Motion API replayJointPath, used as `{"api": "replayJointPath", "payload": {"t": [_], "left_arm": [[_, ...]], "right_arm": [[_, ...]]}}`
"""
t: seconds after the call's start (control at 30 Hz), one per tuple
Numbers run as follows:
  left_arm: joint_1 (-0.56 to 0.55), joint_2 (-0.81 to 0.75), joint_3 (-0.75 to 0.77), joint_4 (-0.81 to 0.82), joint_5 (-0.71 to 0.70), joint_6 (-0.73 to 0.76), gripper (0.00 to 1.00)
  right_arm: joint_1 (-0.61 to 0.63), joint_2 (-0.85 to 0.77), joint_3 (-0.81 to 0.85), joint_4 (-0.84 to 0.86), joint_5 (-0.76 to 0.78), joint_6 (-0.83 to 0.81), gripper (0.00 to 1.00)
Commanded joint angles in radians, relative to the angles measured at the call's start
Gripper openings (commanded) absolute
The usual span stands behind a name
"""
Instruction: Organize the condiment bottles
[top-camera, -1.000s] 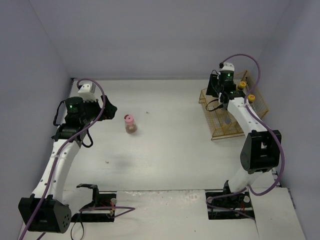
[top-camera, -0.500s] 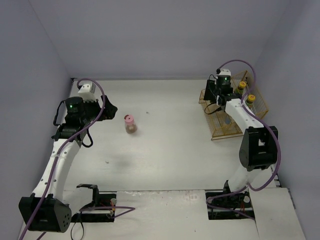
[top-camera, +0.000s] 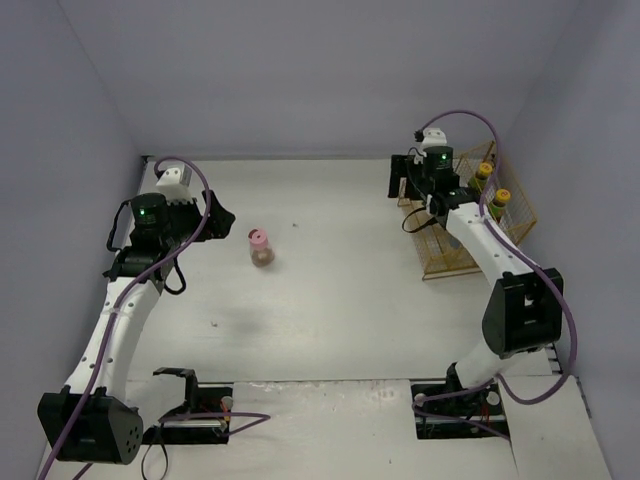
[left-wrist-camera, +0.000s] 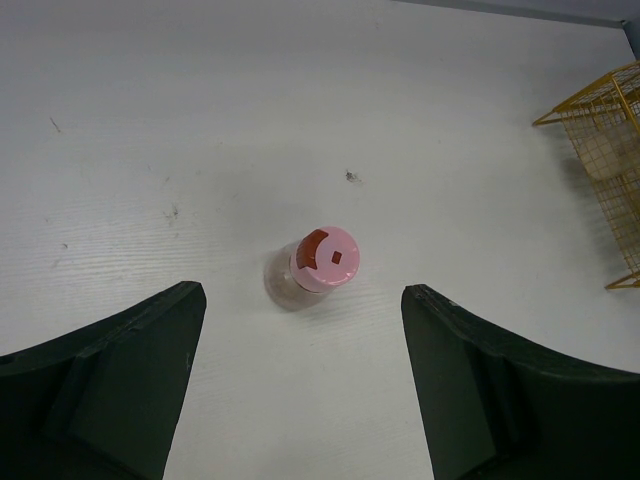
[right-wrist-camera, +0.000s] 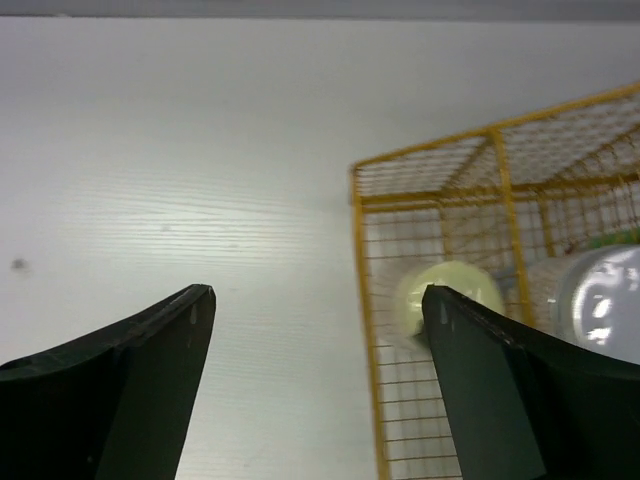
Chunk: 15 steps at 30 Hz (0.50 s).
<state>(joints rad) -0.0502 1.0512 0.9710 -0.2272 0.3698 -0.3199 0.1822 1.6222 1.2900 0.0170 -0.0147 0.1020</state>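
Pink-lidded brown jar (left-wrist-camera: 322, 265) stands upright left of centre on the table (top-camera: 340, 300) — your left gripper (left-wrist-camera: 300, 293) hangs over it, fingers apart, empty. Right gripper (right-wrist-camera: 318, 293) is spread too, holding nothing, beside the gold wire basket (right-wrist-camera: 356, 230) at the far right corner. The jar looks light, smooth and tippy — grip the body below the lid.

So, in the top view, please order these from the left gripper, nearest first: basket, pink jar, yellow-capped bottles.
From the left gripper:
1. The pink jar, just to its right.
2. The basket, far right of the table.
3. The yellow-capped bottles, at the basket's right side; between the two, too close to call.
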Motion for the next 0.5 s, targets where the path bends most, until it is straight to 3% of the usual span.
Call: {"api": "replayJointPath", "payload": {"t": [0.0,0.2,0.47], "left_arm": [[0.016,-0.008,0.043,0.068,0.017,-0.013,0.80],[0.018,-0.014,0.040,0.071,0.015,-0.018,0.80],[0.024,-0.033,0.035,0.066,-0.017,-0.015,0.80]], "right_arm": [[0.123,-0.122,0.006,0.092,-0.041,-0.058,0.90],[0.288,-0.124,-0.024,0.161,-0.157,-0.033,0.99],[0.529,0.082,0.046,0.268,-0.251,-0.054,1.00]]}}
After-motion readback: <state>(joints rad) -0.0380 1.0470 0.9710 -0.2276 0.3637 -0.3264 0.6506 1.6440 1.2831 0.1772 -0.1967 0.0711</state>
